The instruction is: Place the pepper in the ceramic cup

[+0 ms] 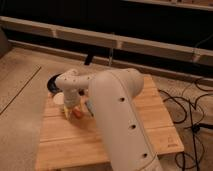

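The small orange-red pepper point(77, 113) sits low over the wooden table point(150, 125), between my gripper's fingers. The gripper hangs from the white wrist point(71, 85) at the table's left part, right at the pepper; whether it holds the pepper cannot be made out. The cream-white ceramic cup point(59, 98) stands just left of the gripper, partly hidden by it. My big white arm point(120, 115) crosses the middle of the view and hides the table behind it.
A dark round bowl point(52, 83) stands at the table's far left corner, behind the cup. A blue-grey block point(89, 106) lies right of the pepper against the arm. Black cables point(192, 112) lie on the floor to the right. Dark shelving runs along the back.
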You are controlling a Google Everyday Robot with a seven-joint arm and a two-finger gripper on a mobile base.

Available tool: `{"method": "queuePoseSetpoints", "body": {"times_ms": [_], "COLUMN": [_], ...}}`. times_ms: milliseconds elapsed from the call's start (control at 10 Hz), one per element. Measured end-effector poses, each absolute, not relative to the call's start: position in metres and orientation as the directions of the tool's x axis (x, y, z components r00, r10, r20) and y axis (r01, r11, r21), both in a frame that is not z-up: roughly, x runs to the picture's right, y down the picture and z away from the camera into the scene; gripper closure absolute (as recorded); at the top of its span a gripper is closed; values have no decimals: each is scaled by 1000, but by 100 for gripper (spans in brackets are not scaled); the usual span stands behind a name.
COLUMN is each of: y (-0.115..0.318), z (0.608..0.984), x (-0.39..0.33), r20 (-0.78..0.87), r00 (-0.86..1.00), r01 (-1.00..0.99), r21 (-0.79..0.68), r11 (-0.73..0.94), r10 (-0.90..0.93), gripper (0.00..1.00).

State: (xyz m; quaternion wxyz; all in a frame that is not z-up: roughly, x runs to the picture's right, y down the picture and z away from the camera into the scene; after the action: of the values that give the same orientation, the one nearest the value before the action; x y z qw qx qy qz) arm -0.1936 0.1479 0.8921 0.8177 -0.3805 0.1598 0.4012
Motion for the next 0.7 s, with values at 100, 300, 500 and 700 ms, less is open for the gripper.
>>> {"method": "queuePoseSetpoints", "body": {"times_ms": [100, 300, 500, 700], "y": [148, 148, 143, 133], "z": [892, 891, 879, 853], "x": [-194, -193, -196, -192], "r20": [-562, -557, -551, -600], "r00": [632, 639, 643, 604], "r01": [-774, -768, -764, -797], "r21": [-497, -502, -509, -474], "r11": [392, 398, 396, 375], "r10": [534, 530, 532, 524], "gripper": [80, 98, 100, 100]}}
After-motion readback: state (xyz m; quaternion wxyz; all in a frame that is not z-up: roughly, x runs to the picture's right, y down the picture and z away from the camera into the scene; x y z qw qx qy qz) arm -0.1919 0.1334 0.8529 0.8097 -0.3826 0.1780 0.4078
